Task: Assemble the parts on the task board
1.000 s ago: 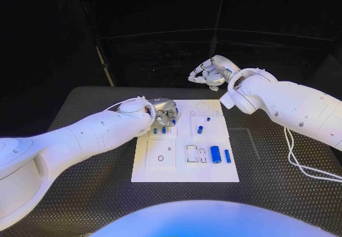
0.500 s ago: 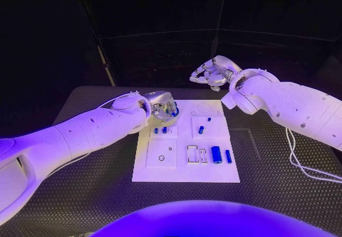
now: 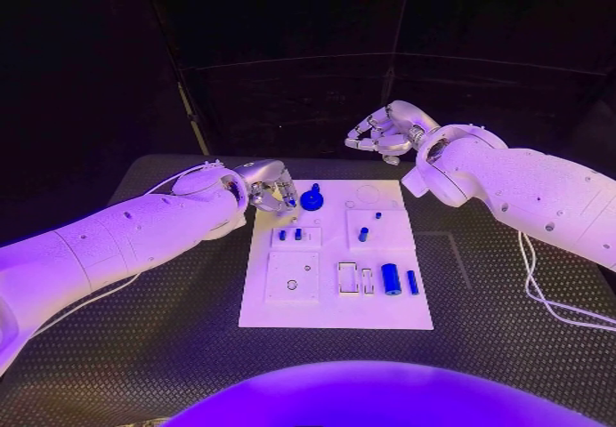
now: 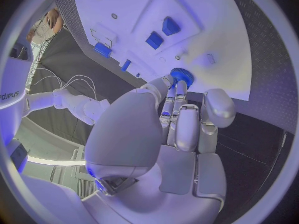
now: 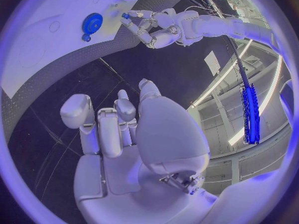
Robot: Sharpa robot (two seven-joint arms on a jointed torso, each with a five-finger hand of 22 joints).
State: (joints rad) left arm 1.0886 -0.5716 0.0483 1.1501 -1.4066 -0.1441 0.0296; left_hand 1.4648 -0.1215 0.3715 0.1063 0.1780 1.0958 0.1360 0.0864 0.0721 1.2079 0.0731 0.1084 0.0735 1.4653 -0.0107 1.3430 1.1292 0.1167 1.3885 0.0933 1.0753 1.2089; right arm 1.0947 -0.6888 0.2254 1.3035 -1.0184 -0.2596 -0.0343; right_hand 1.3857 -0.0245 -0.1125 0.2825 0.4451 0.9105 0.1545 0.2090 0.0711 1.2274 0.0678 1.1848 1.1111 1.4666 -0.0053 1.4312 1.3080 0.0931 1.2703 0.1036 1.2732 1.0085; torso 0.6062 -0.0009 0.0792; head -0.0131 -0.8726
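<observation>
Board (image 3: 385,311) lies flat, white, in the middle of the black desk (image 3: 154,356). Left hand (image 3: 267,187) is at the board's far left corner, fingers bent in over the edge. Blue gear (image 3: 312,201), round w/ small teeth, sits on the board near that far edge, just beside the left hand's fingertips (image 4: 181,87); in the left wrist view the tips overlap the gear (image 4: 182,76), but they are clear of it, w/ a gap between. Two small blue pegs (image 3: 290,235) stand side by side in a raised square block on the left half of the board, nearer than the gear. One blue peg (image 3: 362,235) stands in another block on the right half, w/ a tiny blue dot just beyond it. Fat blue cylinder (image 3: 390,278) lies near the right edge, w/ a thin blue pin (image 3: 412,282) just beside it, closer to that edge. Right hand (image 3: 381,135) is up in the air past the desk's far edge, well apart from the board, fingers curled in, nothing in them. Right wrist view shows that hand (image 5: 118,129) w/ bent fingers and the gear (image 5: 92,23) far off on the board.
</observation>
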